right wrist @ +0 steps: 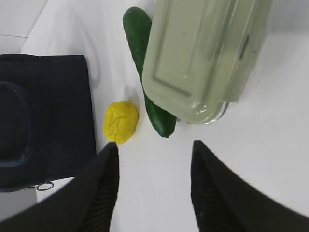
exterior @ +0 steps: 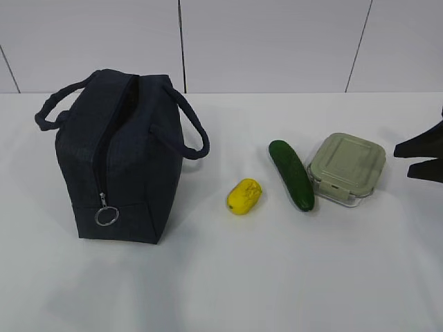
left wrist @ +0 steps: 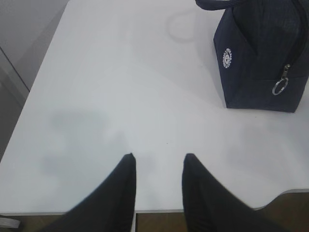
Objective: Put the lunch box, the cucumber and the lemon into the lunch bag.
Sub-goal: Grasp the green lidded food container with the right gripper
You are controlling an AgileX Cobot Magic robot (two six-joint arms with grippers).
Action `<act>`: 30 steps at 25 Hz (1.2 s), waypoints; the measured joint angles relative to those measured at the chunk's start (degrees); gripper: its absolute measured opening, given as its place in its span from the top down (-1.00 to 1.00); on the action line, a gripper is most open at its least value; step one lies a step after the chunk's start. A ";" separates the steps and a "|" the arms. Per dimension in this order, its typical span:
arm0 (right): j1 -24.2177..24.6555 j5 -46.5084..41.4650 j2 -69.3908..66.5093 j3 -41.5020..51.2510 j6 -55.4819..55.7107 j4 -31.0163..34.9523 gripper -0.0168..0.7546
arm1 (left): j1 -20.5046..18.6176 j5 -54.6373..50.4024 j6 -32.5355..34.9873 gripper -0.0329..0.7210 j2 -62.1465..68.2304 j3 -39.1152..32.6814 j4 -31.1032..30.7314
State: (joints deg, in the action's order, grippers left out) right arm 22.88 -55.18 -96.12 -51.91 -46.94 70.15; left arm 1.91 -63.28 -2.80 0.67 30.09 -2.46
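Observation:
The dark navy lunch bag (exterior: 118,155) stands on the left of the white table, its top zipper open, the silver ring pull (exterior: 106,216) low on its near end. The yellow lemon (exterior: 243,196), the dark green cucumber (exterior: 291,174) and the sage-lidded lunch box (exterior: 346,168) lie in a row to its right. My right gripper (exterior: 408,159) is open and empty at the right edge, just right of the lunch box (right wrist: 203,58); its wrist view shows the cucumber (right wrist: 145,67) and lemon (right wrist: 120,122) ahead. My left gripper (left wrist: 158,162) is open and empty over bare table, the bag (left wrist: 263,58) far to its upper right.
The white table's near edge (left wrist: 159,211) lies under the left fingers, with brown floor below. A pale panelled wall (exterior: 277,41) runs behind the table.

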 joint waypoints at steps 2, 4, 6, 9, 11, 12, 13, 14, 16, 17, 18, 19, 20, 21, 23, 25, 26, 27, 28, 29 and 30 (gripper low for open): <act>0.45 -0.38 -1.52 0.00 -1.79 0.59 0.02 | 0.00 0.00 0.00 0.28 0.00 0.00 0.00; 0.45 -0.35 -2.71 0.00 -2.63 0.99 0.01 | 0.00 0.00 0.00 0.28 0.00 0.00 0.00; 0.45 0.26 -3.68 0.00 -2.94 1.35 0.01 | 0.00 0.00 0.00 0.28 0.00 0.00 0.00; 0.45 2.50 -4.40 0.00 -3.11 3.19 0.01 | 0.00 0.00 0.00 0.28 0.00 0.00 0.00; 0.45 3.94 -4.49 0.00 -3.11 4.20 0.01 | 0.00 0.00 0.00 0.28 0.00 0.00 0.00; 0.45 4.91 -4.49 0.00 -3.11 4.48 0.02 | 0.00 0.00 0.00 0.28 0.00 0.00 0.00; 0.45 5.46 -4.49 0.00 -3.11 4.48 0.01 | 0.00 0.00 0.00 0.28 0.00 0.00 0.00; 0.45 6.15 -4.49 0.00 -3.15 4.48 0.01 | 0.00 0.00 0.00 0.28 0.00 0.00 0.00; 0.45 6.62 -4.49 0.00 -3.24 4.57 0.02 | 0.00 0.00 0.00 0.28 0.00 0.00 0.00; 0.45 6.62 -4.49 0.00 -3.24 4.89 0.02 | 0.00 0.00 0.00 0.28 0.00 0.00 0.00; 0.45 6.62 -4.49 0.00 -3.28 5.12 0.02 | 0.00 0.00 0.00 0.28 0.00 0.00 0.00; 0.45 6.62 -4.49 0.00 -3.28 5.12 0.01 | 0.00 0.00 0.00 0.28 0.00 0.00 0.00; 0.45 6.74 -4.49 0.00 -3.38 5.21 0.01 | 0.00 0.00 0.00 0.28 0.00 0.00 0.00; 0.45 6.74 -4.62 -0.10 -3.38 5.34 0.01 | 0.00 0.00 0.00 0.28 0.00 0.00 0.00; 0.45 6.43 -5.30 -0.49 -3.62 5.34 -0.02 | 0.00 0.00 0.00 0.28 0.00 0.00 0.00; 0.45 5.08 -6.94 -1.69 -4.35 5.34 -0.10 | 0.00 0.00 0.00 0.28 0.00 0.00 0.00; 0.45 3.92 -8.27 -2.39 -4.95 5.34 -0.15 | 0.00 0.00 0.00 0.28 0.00 0.00 0.00; 0.45 3.07 -9.28 -3.06 -5.35 5.34 -0.21 | 0.00 0.00 0.00 0.28 0.00 0.00 0.00; 0.45 2.67 -10.42 -3.68 -5.83 5.34 -0.26 | 0.00 0.00 0.00 0.28 0.00 0.00 0.00; 0.45 2.27 -11.45 -4.06 -6.10 5.34 -0.31 | 0.00 0.00 0.00 0.28 0.00 0.00 0.00; 0.45 2.26 -12.18 -4.52 -6.24 5.34 -0.34 | 0.00 0.00 0.00 0.28 0.00 0.00 0.00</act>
State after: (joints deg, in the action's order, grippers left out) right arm 23.33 -52.92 -108.30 -56.42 -53.18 75.49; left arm 1.91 -63.28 -2.80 0.67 30.09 -2.46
